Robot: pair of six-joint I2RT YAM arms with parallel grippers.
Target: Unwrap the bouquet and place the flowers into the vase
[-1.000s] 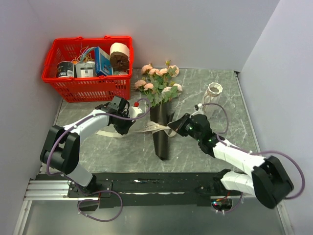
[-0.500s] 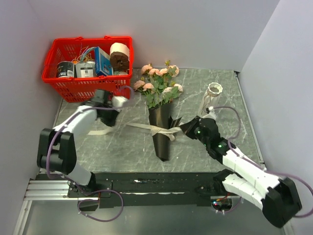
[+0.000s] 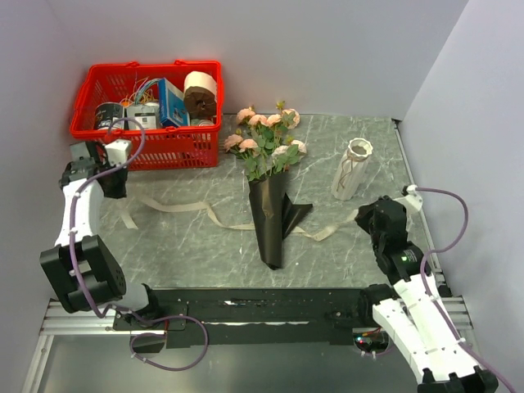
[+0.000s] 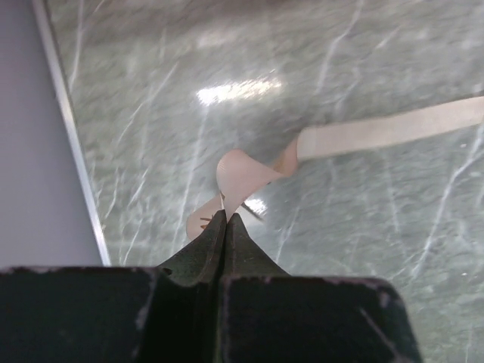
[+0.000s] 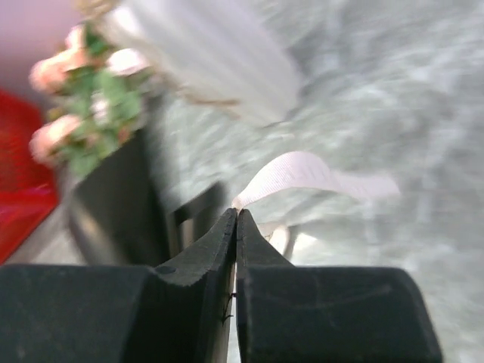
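The bouquet (image 3: 268, 205) lies mid-table, pink flowers (image 3: 264, 141) pointing to the back, dark paper wrap (image 3: 270, 225) still round the stems. Its cream ribbon (image 3: 176, 205) is undone and trails across the table on both sides of the wrap. My left gripper (image 3: 113, 187), by the table's left edge, is shut on the ribbon's left end (image 4: 240, 172). My right gripper (image 3: 368, 218) is shut on the ribbon's right end (image 5: 302, 172), just in front of the white vase (image 3: 352, 168). The vase stands upright to the right of the bouquet, and shows blurred in the right wrist view.
A red basket (image 3: 147, 149) with cans, a box and a toilet-paper roll (image 3: 200, 85) sits at the back left, close behind my left gripper. The table's metal left edge (image 4: 72, 136) and the grey side wall are right beside that gripper.
Both arms have pulled apart, left to the far left and right to the right, drawing the ribbon's knot loose. The ribbon now lies stretched out along the table.
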